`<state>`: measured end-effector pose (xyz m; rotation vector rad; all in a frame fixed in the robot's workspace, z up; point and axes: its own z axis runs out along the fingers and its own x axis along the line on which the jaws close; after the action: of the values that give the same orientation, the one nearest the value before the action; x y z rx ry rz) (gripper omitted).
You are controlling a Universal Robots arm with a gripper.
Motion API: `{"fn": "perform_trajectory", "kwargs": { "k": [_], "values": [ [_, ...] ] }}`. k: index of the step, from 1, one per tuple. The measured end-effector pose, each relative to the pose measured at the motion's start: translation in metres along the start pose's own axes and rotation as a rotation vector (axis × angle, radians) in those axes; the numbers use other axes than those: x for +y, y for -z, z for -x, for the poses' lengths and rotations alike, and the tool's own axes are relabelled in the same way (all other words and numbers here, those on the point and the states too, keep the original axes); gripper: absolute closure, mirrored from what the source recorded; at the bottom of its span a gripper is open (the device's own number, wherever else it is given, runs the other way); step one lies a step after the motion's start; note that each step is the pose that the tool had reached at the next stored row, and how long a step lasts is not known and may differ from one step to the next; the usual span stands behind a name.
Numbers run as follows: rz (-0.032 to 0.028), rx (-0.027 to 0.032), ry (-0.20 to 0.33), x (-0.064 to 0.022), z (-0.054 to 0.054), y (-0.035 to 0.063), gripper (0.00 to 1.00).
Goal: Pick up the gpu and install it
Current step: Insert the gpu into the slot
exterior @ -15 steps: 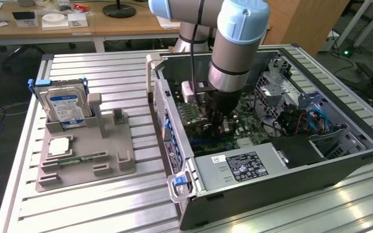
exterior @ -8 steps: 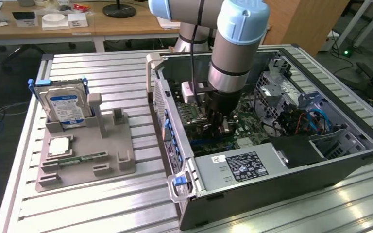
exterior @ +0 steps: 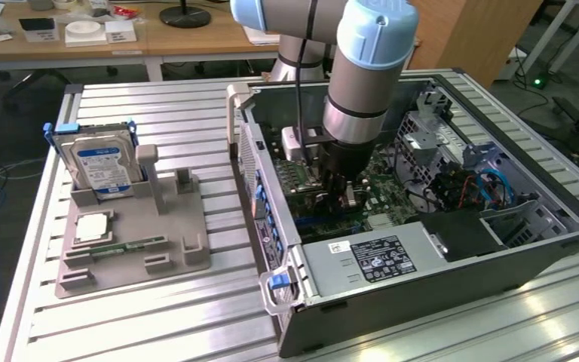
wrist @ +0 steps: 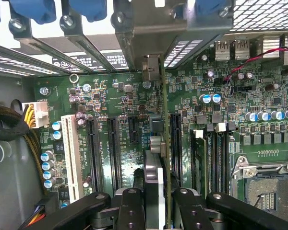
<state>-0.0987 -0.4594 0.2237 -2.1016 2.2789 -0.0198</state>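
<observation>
My gripper (wrist: 156, 211) is clamped on the gpu (wrist: 163, 158), holding it edge-on inside the computer case (exterior: 561, 226), low over the motherboard (wrist: 110, 96). I judge this the install step. Seating calls for the card's edge squared over the long black slot (wrist: 175, 143).

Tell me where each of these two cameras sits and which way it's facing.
Exterior view: off the arm, raised above the table, looking down at an angle into the open computer case; the arm shows, its lower end inside the case.
Wrist view: on the wrist, looking along the gripper onto the motherboard; the gripper's fingers show, shut on the gpu, seen edge-on.
Shared: both see the motherboard inside the case.
</observation>
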Motion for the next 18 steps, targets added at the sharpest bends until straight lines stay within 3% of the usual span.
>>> {"fn": "perform_trajectory", "kwargs": {
  "k": [18],
  "values": [
    [0.0003, -0.0004, 0.0, 0.0017, -0.0001, -0.0037, 0.72]
  ]
}}
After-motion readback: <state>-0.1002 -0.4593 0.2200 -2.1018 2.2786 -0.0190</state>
